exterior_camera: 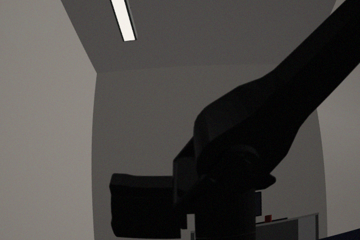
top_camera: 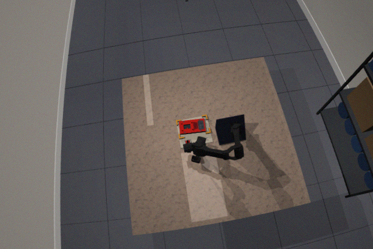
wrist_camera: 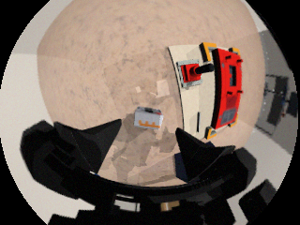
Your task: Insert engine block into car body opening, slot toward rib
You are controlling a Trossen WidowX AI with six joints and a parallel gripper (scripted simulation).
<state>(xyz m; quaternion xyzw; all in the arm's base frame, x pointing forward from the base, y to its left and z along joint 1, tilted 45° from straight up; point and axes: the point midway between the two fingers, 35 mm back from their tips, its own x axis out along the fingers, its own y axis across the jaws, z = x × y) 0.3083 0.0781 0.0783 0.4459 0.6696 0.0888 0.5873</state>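
Note:
The grey engine block (wrist_camera: 148, 118), with orange marks on its side, is in the wrist view, on the tan surface beside the cream board. My gripper (top_camera: 191, 153) (wrist_camera: 149, 127) is open and empty, its fingertips to either side of the block in the wrist view and apart from it. The red car body (top_camera: 197, 128) (wrist_camera: 220, 103) lies on the cream board (wrist_camera: 191, 103); its dark opening (top_camera: 187, 126) (wrist_camera: 232, 75) looks empty. The gripper hides the block in the top view. Which way the block's slot side faces is unclear.
Orange corner brackets (top_camera: 207, 130) (wrist_camera: 211, 133) stand around the car body. A red piece with a black knob (wrist_camera: 191, 72) (top_camera: 187, 141) stands in a grey frame on the board, near the gripper. A dark box (top_camera: 225, 130) is right of the board. The exterior view shows mostly the dark arm (exterior_camera: 247, 121).

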